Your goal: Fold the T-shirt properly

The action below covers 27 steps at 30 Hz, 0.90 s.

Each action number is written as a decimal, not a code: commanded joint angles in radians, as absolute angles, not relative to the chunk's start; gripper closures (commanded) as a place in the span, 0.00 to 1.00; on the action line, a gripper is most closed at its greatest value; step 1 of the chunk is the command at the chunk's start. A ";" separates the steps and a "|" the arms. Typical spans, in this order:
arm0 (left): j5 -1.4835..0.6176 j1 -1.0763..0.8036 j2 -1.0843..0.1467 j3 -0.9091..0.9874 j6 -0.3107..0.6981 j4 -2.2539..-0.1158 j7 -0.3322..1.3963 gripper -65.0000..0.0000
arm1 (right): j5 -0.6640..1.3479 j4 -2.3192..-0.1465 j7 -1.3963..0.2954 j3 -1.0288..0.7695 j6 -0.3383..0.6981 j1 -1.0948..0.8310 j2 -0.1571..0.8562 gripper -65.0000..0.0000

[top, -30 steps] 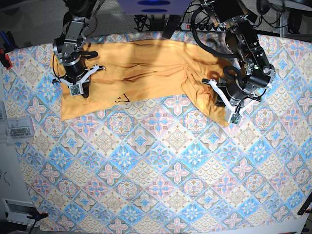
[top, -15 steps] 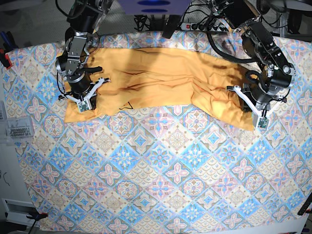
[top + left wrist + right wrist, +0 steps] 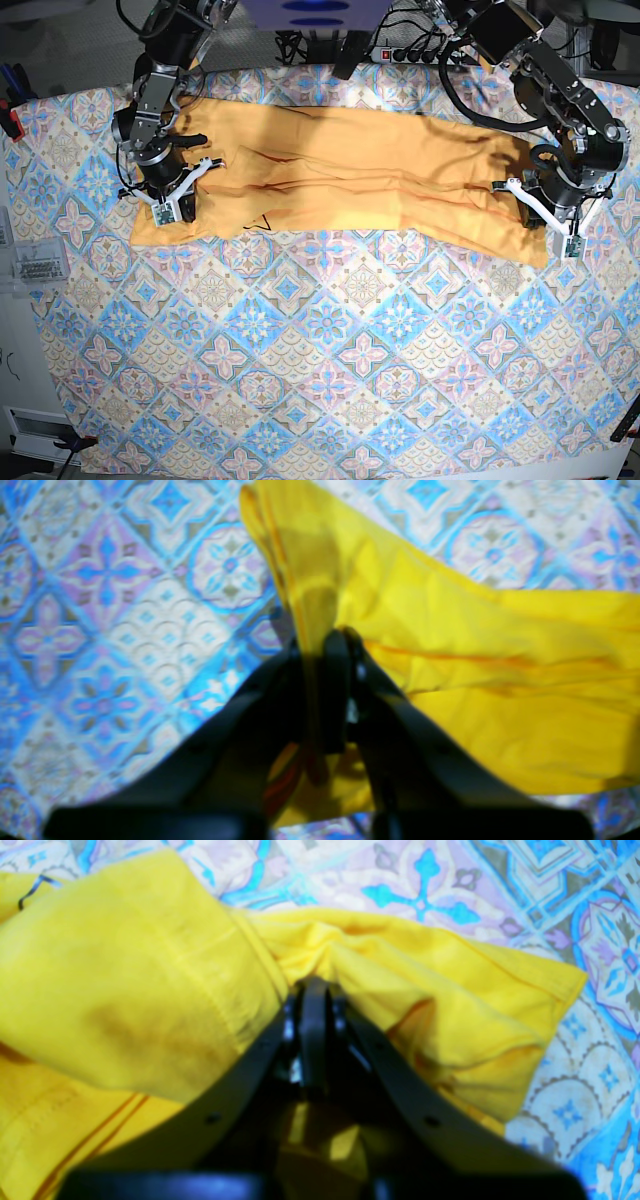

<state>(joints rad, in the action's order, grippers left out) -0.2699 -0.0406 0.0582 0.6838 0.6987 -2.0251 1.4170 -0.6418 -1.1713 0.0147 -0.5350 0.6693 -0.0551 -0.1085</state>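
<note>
Both claws are pinching the T-shirt [image 3: 340, 170]: left claw [image 3: 556, 226] is clamped on its right end, right claw [image 3: 172, 197] is clamped on bunched cloth at its left end. Shirt is lying stretched across the far side of the bench, on the tablecloth [image 3: 330, 360], wrinkled mid-span.

Yellow-orange T-shirt [image 3: 350, 170], stretched wide, seemingly creased

Open patterned tablecloth [image 3: 330, 360] across the near half; T-shirt [image 3: 340, 175] spanning the far edge.
</note>
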 commanded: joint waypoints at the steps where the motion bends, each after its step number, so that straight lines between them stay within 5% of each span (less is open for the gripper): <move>1: -0.302 -0.044 0.062 0.657 0.698 -2.045 1.396 1.00 | -0.717 -1.152 -0.113 -0.538 0.698 -0.081 -0.113 1.00; 27: -0.294 -0.165 0.157 0.150 0.698 -1.896 1.314 1.00 | -0.717 -1.152 -0.116 -0.539 0.698 -0.082 -0.113 1.00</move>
